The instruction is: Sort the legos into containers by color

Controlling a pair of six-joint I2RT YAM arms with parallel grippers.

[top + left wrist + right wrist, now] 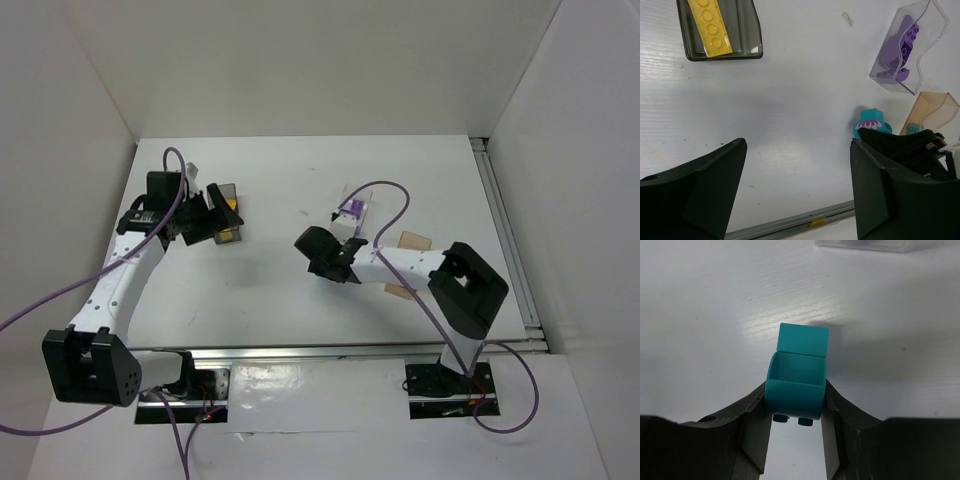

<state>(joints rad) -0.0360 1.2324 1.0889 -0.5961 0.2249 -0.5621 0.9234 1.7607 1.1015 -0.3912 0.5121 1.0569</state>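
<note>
The right end effector pinches a hollow teal lego; the left end effector gapes.

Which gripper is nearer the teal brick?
Right. The right gripper has its jaws shut on the teal brick. The left gripper hangs open well off to the left, beside the grey bin.

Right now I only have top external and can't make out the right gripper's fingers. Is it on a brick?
Observer: Yes. The right wrist view shows the right gripper shut on a teal lego.
Operator: What's in the dark bin by the left arm?
Observer: One long yellow lego, a studded plate, lying flat in the smoky grey bin.
Operator: Left gripper?
Observer: The left gripper is open, with nothing between its fingers.
</note>
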